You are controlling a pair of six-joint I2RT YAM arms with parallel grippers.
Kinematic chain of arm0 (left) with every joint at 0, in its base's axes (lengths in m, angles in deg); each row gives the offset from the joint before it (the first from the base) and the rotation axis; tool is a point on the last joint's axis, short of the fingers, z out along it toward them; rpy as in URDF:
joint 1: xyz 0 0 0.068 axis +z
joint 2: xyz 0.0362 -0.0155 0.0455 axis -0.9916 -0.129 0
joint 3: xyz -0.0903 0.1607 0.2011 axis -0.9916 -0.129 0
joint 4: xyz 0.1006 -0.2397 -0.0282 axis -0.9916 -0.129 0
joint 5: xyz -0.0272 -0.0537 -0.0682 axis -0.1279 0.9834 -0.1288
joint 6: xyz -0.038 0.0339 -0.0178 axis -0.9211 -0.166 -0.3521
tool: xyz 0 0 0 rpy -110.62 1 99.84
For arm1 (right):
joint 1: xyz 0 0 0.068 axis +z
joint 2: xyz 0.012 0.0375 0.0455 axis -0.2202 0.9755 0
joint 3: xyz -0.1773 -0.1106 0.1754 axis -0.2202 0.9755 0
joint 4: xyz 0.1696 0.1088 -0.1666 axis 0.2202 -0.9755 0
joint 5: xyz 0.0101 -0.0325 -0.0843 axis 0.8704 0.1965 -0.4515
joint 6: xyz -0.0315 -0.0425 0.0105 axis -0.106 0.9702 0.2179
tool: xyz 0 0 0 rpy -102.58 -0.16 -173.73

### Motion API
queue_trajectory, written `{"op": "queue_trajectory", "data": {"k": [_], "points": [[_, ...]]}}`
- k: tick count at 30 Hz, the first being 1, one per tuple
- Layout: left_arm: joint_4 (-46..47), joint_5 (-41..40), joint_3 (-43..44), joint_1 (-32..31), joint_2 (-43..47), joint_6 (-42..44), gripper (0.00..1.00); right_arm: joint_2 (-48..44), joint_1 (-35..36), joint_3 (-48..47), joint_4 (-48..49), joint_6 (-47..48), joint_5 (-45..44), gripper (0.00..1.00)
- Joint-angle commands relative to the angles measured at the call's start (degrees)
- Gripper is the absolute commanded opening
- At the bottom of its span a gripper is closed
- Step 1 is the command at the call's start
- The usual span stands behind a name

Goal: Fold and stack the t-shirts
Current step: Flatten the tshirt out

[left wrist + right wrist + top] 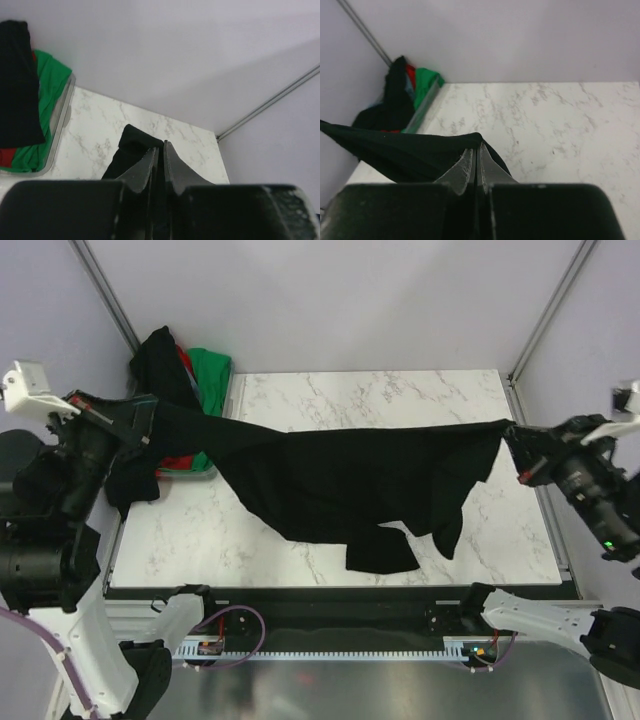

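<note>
A black t-shirt (350, 480) is stretched between my two grippers above the marble table (400, 395), its lower part hanging free in the air. My left gripper (150, 425) is shut on its left end; in the left wrist view the cloth (131, 150) bunches at my gripper (160, 146). My right gripper (515, 435) is shut on its right end; the right wrist view shows the cloth (405, 150) running left from my gripper (478, 148). More t-shirts, black, green (212, 375) and red, lie heaped at the far left corner.
The heap sits in a clear tray (60, 122) at the table's far left, also seen in the right wrist view (422, 107). Grey walls with metal frame posts (545, 310) enclose the table. The table's near edge (330, 590) has a black rail.
</note>
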Motion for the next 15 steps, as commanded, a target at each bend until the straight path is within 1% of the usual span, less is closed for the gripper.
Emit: {"op": "queue_trajectory", "data": {"k": [1, 4, 6, 10, 12, 14, 15], "points": [[4.1, -0.1, 6.8, 0.1, 2.4, 0.0, 0.13, -5.1, -0.2, 1.2, 7.6, 4.7, 8.6, 0.0], [7.0, -0.7, 12.3, 0.1, 4.1, 0.8, 0.2, -9.2, -0.2, 1.9, 11.2, 6.1, 12.6, 0.0], [8.8, -0.9, 13.6, 0.2, 5.1, 1.3, 0.23, -12.0, -0.1, 3.3, 13.8, 6.4, 14.7, 0.0], [11.1, -2.0, 18.0, 0.1, 6.3, 0.7, 0.25, -14.0, -0.2, 3.1, 14.8, 7.2, 21.5, 0.0], [11.6, -1.3, 18.7, 0.2, 6.4, 0.1, 0.27, -13.6, -0.2, 1.7, 14.3, 6.9, 26.4, 0.0], [11.6, 1.6, 17.2, 0.1, 6.8, -1.4, 0.27, -12.5, -0.2, 0.9, 13.3, 6.3, 27.3, 0.0], [11.6, 4.6, 15.2, 0.1, 8.0, -2.1, 0.27, -12.4, -0.2, 0.7, 12.0, 5.8, 27.2, 0.0]]}}
